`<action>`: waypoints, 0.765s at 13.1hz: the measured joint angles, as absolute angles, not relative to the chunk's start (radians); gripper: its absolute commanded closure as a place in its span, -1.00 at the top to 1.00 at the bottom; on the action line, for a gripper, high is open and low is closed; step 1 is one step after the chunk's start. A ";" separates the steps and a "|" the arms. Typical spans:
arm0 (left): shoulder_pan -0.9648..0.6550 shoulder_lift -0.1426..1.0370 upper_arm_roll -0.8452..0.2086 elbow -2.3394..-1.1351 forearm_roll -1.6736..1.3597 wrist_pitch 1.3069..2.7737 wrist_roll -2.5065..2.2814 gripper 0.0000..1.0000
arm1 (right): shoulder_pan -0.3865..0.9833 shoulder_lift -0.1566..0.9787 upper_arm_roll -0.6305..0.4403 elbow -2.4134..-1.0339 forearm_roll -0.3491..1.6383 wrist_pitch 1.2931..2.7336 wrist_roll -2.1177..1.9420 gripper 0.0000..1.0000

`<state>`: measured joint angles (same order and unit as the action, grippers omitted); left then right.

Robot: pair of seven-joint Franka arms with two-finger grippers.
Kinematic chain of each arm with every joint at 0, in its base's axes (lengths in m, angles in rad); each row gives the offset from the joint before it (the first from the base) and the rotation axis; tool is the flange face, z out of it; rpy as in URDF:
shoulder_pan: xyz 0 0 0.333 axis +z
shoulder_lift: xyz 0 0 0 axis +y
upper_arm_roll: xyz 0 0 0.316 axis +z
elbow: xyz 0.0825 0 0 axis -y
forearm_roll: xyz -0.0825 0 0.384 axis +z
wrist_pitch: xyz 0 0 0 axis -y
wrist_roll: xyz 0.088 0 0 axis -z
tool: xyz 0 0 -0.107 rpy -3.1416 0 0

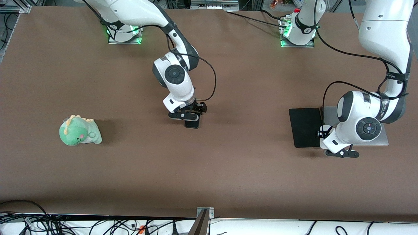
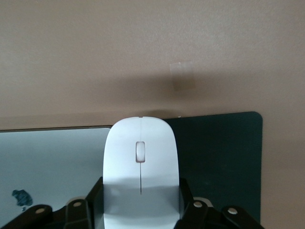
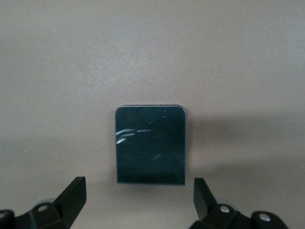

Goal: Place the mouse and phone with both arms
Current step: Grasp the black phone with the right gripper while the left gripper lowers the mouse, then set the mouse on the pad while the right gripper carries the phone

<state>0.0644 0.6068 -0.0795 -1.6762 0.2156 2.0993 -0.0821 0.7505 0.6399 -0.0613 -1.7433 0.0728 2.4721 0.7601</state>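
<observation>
Broadly, the brown worktop carries everything, and two jobs run on it at once. Toward the left arm's end lie a black pad and, just beside it, a pale grey slab mostly hidden under the left arm. The right arm reaches to mid-worktop. A green plush dinosaur sits well apart toward the right arm's end and plays no part.

The left end effector is clamped on the mouse, its fingers pressing both flanks; the mouse hangs over the seam where pad and grey slab meet. To place it well, I judge the arm should shift the mouse fully over the pad, lower it level until the underside rests flat, and only then release, so it does not land straddling the seam.

The right end effector stands wide, fingers spread to either side of the phone, which lies flat on the bare worktop at mid-table. Whether it is about to grip or has just let go cannot be told. If gripping, the fingers should drop evenly past both long edges, centred, and close on the sides. The slab is thin and glossy, so a shallow or skewed pinch would likely slip.
</observation>
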 measured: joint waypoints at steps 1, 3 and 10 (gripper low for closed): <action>0.064 0.607 -0.080 -1.697 0.216 2.119 -0.093 -0.67 | 0.753 0.659 -0.064 -1.745 0.053 2.491 0.769 1.00; 0.064 0.607 -0.082 -1.729 0.216 2.150 -0.136 -0.67 | 0.754 0.681 -0.070 -1.744 0.009 2.507 0.778 1.00; 0.064 0.559 -0.091 -1.901 0.216 2.317 -0.249 -0.65 | 0.765 0.712 -0.075 -1.741 -0.004 2.556 0.798 1.00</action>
